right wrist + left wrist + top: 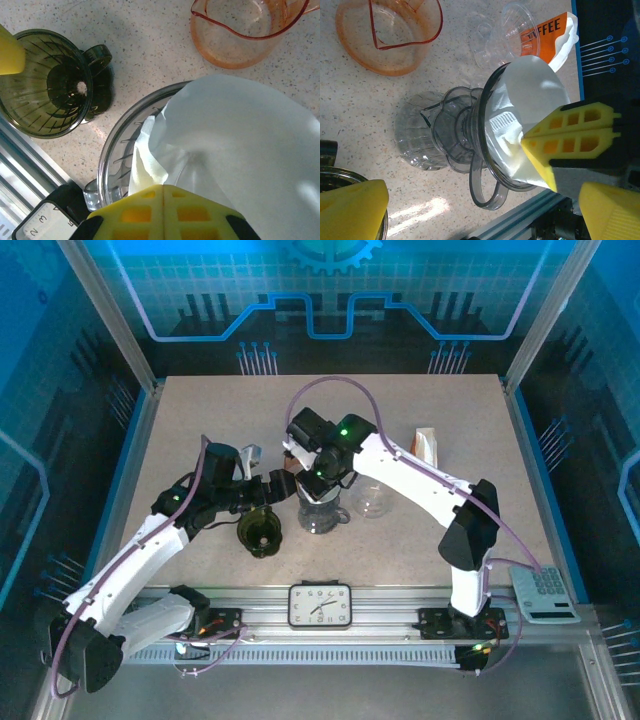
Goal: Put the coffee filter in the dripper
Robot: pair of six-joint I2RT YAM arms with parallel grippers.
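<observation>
My right gripper reaches closed into the coffee filter, which hides most of the dripper; the left gripper gapes, fingers cropped.

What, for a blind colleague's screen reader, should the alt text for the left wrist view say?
A white paper filter sits in a clear dripper on a glass jug, the right arm's closed yellow claw reaching into the filter. An orange pitcher and an orange coffee packet are beyond it on the speckled table.

The orange packet reads "FFEE", partly hidden.
</observation>
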